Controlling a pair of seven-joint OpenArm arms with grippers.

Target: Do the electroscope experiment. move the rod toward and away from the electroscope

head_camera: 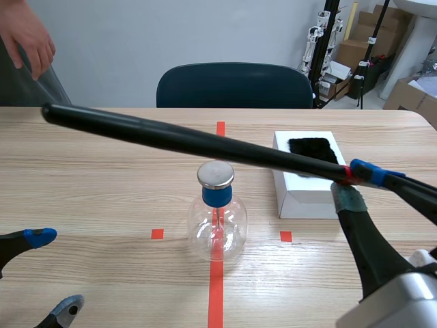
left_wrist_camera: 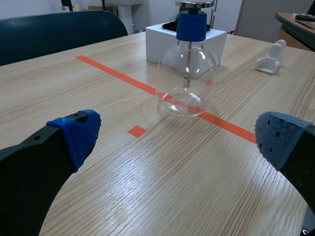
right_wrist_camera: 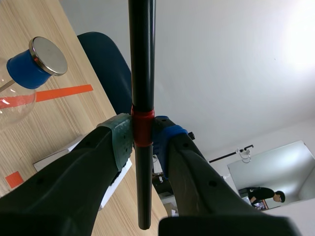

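The rod (head_camera: 191,140) is black with a red band (head_camera: 349,175). The electroscope (head_camera: 217,222) is clear glass, blue-collared and silver-capped. At its two o'clock, a white box (head_camera: 304,198) carries a black patch (head_camera: 313,148). The table (head_camera: 95,195) is pale wood grain. The left gripper (left_wrist_camera: 178,136) shows a dotted blue pad (left_wrist_camera: 78,132).

robotics lab or test room is indicated. wood-grain table (head_camera: 102,198) is marked with orange-red tape (head_camera: 216,287); a glass electroscope (head_camera: 217,219) is set on the line. cardboard boxes (head_camera: 355,51) and black equipment stands (head_camera: 330,27) are kept by a plain wall (head_camera: 171,34).
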